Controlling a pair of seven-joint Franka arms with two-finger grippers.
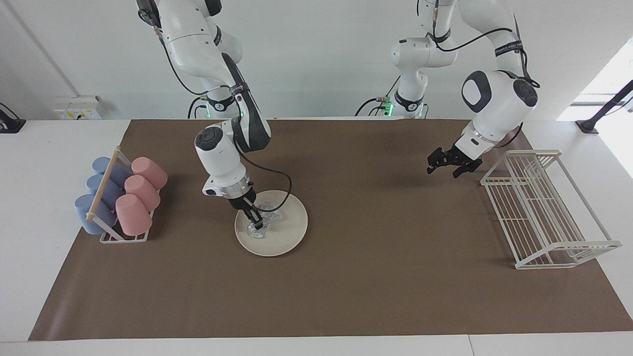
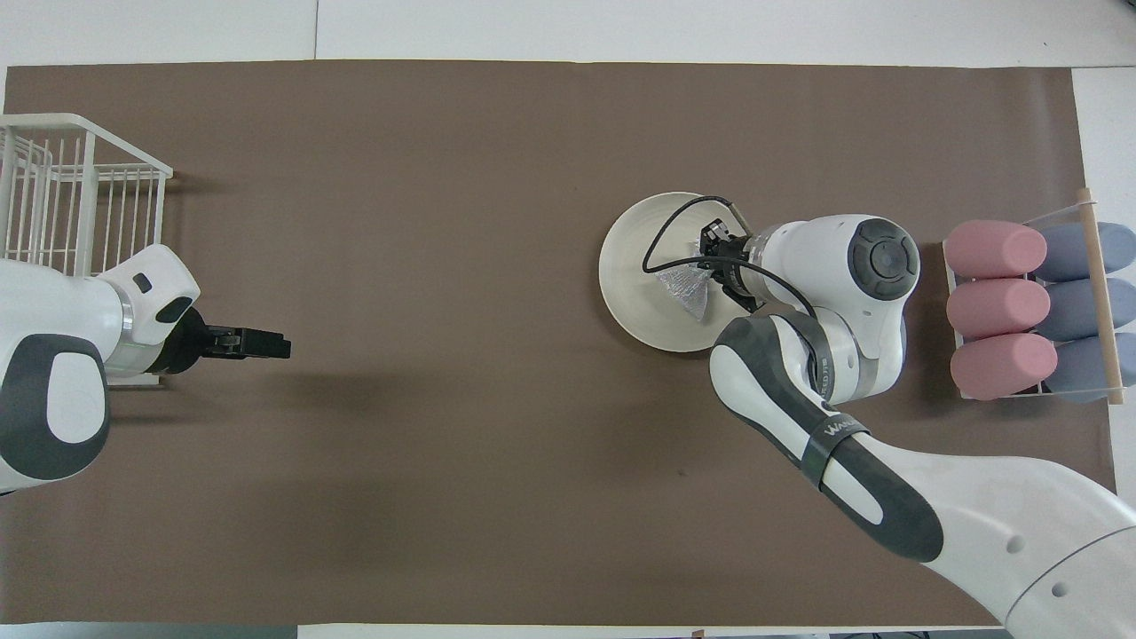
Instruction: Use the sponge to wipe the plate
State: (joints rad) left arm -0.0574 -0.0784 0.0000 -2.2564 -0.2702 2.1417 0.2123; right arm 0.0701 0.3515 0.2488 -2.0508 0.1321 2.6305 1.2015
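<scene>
While my right gripper (image 1: 256,221) presses the sponge (image 1: 260,225) onto the plate (image 1: 287,232) at centre-left of the facing view, jaws clamped on it, the overhead view hides that contact under my wrist. My left gripper (image 1: 447,165) waits mid-air, jaws apart, beside the rack (image 1: 544,207).

We noted two glossy white arms with rounded, bulbous casings. Dark grey oval panels sat on the joint caps, and a long dark grey section ran down each forearm. A black band with small white lettering wrapped each forearm. Silver metal rings joined the wrists to the black two-finger right gripper (image 1: 255,217) and the black two-finger left gripper (image 1: 449,163). Thin black cables looped loose along the arms; the right arm's hung in a wide curve beside its wrist. Green lights glowed at both white bases, with black collars just above.
</scene>
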